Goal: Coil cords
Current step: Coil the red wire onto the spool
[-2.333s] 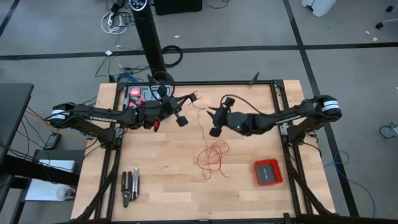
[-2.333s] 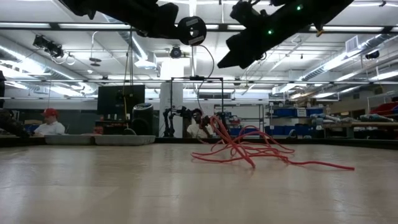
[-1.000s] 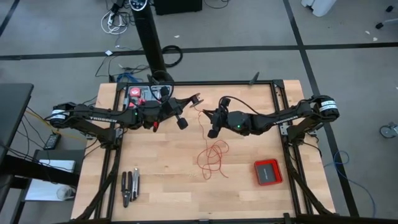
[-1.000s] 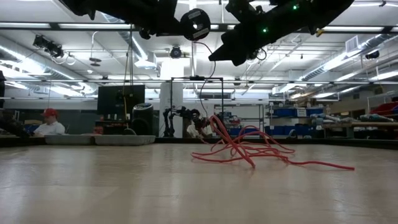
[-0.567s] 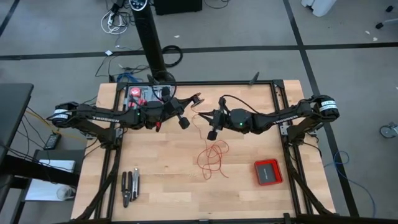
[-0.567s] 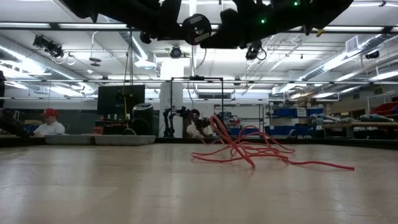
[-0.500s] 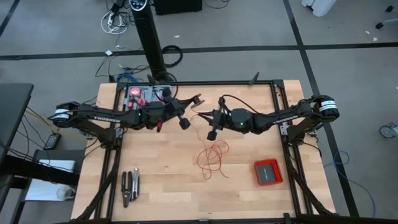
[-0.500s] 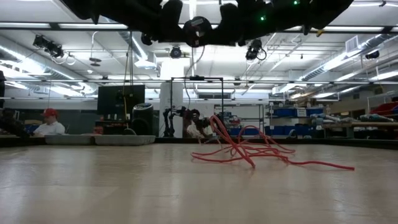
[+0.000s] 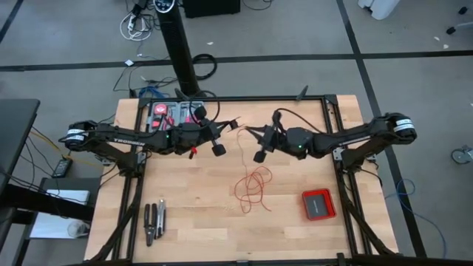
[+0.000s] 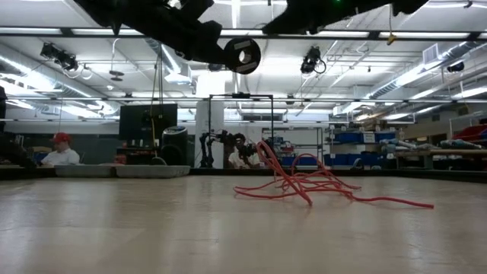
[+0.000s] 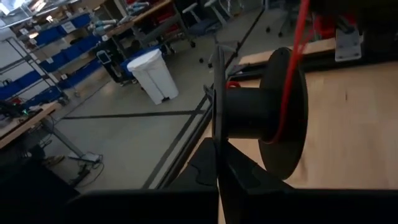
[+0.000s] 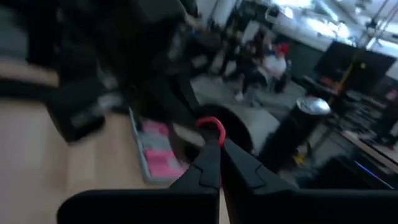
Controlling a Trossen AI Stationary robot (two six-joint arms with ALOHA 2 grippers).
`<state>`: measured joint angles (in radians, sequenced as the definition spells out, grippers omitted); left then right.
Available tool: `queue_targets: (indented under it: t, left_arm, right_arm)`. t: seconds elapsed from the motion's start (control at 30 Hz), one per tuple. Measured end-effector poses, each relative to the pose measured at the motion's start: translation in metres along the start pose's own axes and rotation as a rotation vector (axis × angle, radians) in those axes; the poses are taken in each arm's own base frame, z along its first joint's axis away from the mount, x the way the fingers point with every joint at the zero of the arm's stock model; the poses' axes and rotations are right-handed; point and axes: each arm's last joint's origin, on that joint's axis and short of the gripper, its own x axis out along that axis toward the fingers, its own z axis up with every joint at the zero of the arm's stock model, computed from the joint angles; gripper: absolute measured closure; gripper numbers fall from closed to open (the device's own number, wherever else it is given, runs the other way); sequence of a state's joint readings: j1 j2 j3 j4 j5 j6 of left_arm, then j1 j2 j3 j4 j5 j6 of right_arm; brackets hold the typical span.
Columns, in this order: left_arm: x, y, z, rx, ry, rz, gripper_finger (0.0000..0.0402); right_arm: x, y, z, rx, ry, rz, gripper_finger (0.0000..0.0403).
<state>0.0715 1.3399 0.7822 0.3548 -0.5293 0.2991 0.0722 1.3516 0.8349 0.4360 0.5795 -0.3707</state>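
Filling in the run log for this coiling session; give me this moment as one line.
left gripper: shut on black spool | right gripper: shut on red wire | loose loops on table | coiling not done

The left arm reaches in from the table's left edge, its gripper (image 9: 230, 124) near the far middle of the wooden table (image 9: 192, 214); the right arm comes in from the right, its gripper (image 9: 251, 131) just beside the left one; a thin red wire (image 9: 252, 186) runs from between them down to a loose tangle of loops at the table's centre; a flat red box (image 9: 318, 204) lies near the right edge; pliers (image 9: 154, 221) lie at the near left; a red-and-pink object (image 9: 169, 113) sits at the far left.
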Motion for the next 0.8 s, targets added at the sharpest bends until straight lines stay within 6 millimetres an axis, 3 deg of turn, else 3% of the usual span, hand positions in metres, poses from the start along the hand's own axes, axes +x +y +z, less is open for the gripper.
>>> queue_targets:
  t: [0.2,0.4,0.57,0.8]
  left_arm:
    - [0.0,-0.001,0.0,0.011,-0.014,-0.053,0.0401]
    - [-0.001,0.0,0.008,-0.073,-0.092,-0.091,0.0401]
    - [-0.002,0.003,0.015,-0.167,-0.163,-0.074,0.0401]
    - [-0.002,0.004,0.017,-0.179,-0.176,-0.053,0.0401]
  right_arm:
    - [0.0,-0.015,-0.016,0.003,0.162,-0.017,0.0374]
    - [0.018,-0.019,-0.044,0.104,0.294,0.043,0.0322]
    - [0.038,-0.002,-0.06,0.161,0.278,0.146,0.0296]
    - [0.043,0.022,-0.064,0.121,0.227,0.127,0.0305]
